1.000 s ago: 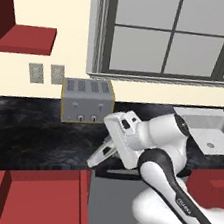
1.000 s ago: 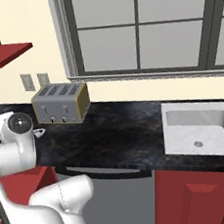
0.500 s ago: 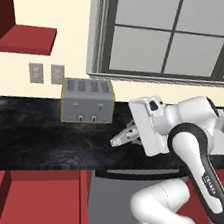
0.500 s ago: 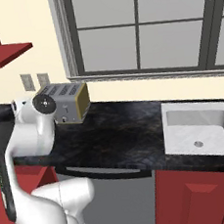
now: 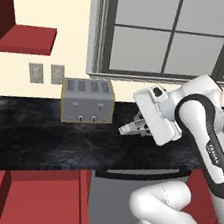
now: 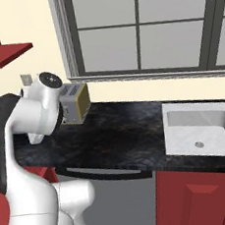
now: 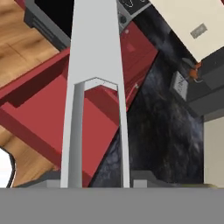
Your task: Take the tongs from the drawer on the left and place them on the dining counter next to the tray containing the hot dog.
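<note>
The tongs [image 7: 94, 100], slim silver-grey with two long narrow arms, are pinched between the fingers of the gripper [image 5: 132, 128], held above the black counter [image 5: 40, 136] beside the toaster [image 5: 88, 101]. The open red drawer [image 5: 40, 202] is seen below.

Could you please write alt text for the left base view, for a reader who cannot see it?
The white robot arm's hand holds slim silver tongs in the air above a black marbled counter, just right of a silver four-slot toaster. Below the counter's front edge a red drawer stands pulled open, beside a grey dishwasher front; a large window fills the wall behind.
</note>
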You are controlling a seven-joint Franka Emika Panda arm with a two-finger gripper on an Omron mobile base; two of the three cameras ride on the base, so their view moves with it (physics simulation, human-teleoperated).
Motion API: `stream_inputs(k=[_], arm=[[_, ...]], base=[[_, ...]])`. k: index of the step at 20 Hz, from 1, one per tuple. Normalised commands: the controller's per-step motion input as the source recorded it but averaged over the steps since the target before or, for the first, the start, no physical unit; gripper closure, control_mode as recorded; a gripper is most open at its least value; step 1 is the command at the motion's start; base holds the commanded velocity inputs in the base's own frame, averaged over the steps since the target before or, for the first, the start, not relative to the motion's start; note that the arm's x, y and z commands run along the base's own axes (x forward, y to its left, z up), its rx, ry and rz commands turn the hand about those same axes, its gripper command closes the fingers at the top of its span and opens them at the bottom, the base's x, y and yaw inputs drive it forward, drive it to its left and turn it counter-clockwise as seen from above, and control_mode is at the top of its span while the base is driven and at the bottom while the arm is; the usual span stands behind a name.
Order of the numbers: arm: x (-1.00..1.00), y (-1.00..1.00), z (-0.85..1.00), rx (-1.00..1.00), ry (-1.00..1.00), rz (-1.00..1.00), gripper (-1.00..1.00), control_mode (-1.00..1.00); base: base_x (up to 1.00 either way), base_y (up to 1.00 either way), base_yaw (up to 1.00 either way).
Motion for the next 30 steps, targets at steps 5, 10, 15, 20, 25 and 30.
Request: stream_inputs(k=[5, 10, 15, 20, 25, 30], arm=[[0.0, -0.55, 0.0, -0.08, 0.0, 0.0, 1.0, -1.0], [0.0, -0.56, 0.09, -0.12, 0.0, 0.0, 1.0, -1.0], [-0.14, -0.46, 0.19, -0.19, 0.0, 0.0, 1.0, -1.0], [-0.08, -0.35, 0.12, -0.18, -0.12, 0.0, 1.0, -1.0], [0.0, -0.04, 0.0, -0.1, -0.21, -0.03, 1.0, -1.0], [0.0, 0.0, 0.0, -0.03, -0.25, -0.06, 1.0, -1.0]], base=[[0.0, 0.0, 0.0], [0.0, 0.0, 0.0], [0.0, 0.0, 0.0], [0.0, 0.0, 0.0], [0.0, 0.0, 0.0], [0.0, 0.0, 0.0]])
